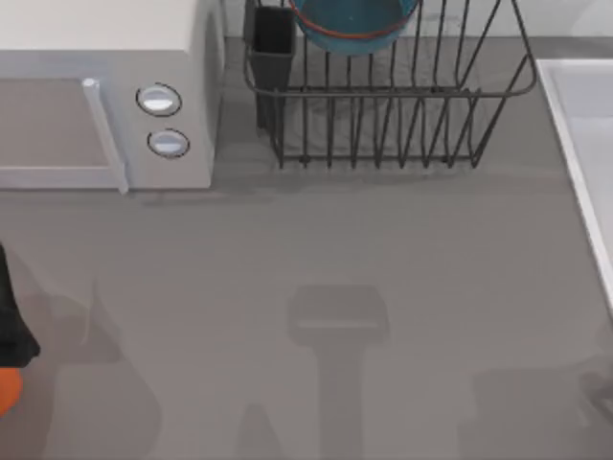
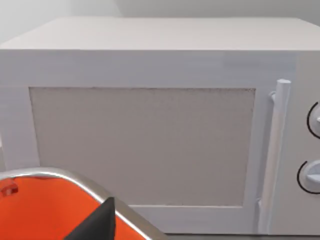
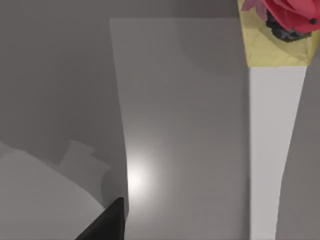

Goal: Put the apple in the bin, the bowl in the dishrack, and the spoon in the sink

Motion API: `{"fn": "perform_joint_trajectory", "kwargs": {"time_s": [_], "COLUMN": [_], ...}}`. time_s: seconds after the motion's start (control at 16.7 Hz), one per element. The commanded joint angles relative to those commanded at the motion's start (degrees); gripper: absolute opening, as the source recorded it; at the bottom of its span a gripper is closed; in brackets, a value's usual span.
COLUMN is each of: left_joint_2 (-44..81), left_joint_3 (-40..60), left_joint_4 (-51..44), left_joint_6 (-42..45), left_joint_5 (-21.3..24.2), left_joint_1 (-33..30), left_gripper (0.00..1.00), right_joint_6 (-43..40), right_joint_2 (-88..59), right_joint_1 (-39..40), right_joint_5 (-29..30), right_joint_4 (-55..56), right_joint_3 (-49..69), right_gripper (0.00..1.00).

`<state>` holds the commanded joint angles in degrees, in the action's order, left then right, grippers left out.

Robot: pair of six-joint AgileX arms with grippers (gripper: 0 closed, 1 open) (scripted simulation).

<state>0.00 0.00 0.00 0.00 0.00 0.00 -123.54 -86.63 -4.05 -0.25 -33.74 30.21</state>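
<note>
Already the bowl [image 1: 354,24] sits in the dishrack [image 1: 383,105] at the frame's top. You can't tell either gripper's state. Beware the spoon: with the sink [image 1: 579,144] at right, a loose hold could drop it short.

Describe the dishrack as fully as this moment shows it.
The dishrack is a black wire rack standing on the grey table, to the right of the white microwave and left of the sink. Thin upright tines run along its front under a curved top rail. A dark rectangular utensil cup sits at its front left corner. The blue bowl, reddish rim showing, rests inside among the tines, cut off by the top view's upper edge.
</note>
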Motion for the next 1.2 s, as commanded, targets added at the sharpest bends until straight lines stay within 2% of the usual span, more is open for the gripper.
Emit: {"fn": "perform_joint_trajectory", "kwargs": {"time_s": [0.12,0.9,1.2], "left_joint_2": [0.0,0.0,0.0], "left_joint_3": [0.0,0.0,0.0], "left_joint_4": [0.0,0.0,0.0], "left_joint_6": [0.0,0.0,0.0], "left_joint_5": [0.0,0.0,0.0], "left_joint_1": [0.0,0.0,0.0], "left_gripper": [1.0,1.0,1.0], "right_joint_6": [0.0,0.0,0.0], "right_joint_2": [0.0,0.0,0.0], "right_joint_1": [0.0,0.0,0.0], "right_joint_5": [0.0,0.0,0.0], "right_joint_4": [0.0,0.0,0.0], "right_joint_3": [0.0,0.0,0.0], "right_gripper": [1.0,0.02,0.0]}}
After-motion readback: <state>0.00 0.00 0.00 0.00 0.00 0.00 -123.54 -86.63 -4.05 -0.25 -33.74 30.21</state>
